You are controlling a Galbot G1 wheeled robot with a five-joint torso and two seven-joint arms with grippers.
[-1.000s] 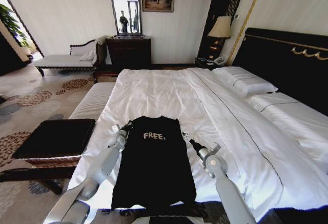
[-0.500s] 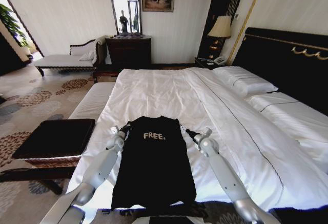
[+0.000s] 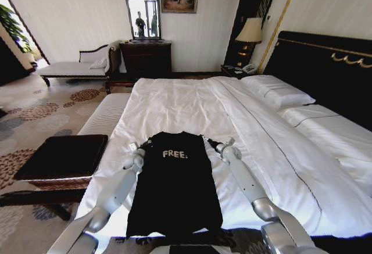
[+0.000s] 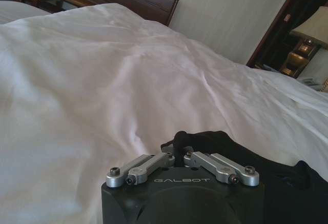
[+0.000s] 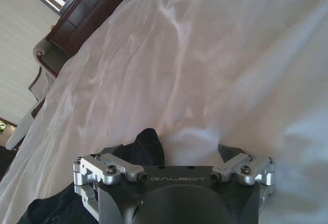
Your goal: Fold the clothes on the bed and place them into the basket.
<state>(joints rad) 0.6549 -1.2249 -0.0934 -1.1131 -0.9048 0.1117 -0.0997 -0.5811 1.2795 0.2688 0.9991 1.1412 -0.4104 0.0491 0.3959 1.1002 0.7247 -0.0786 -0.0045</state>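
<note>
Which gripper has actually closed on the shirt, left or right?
The left gripper: its fingers are pinched together on the black T-shirt at its shoulder. The right gripper is spread open, with the other shoulder's fabric beside one finger, not clamped.

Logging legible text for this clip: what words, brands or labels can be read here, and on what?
"FREE." in white on the chest of the black T-shirt lying on the bed.
"GALBOT" on the left gripper housing.
"GALBOT" on the right gripper housing.
Nothing else is legible.
</note>
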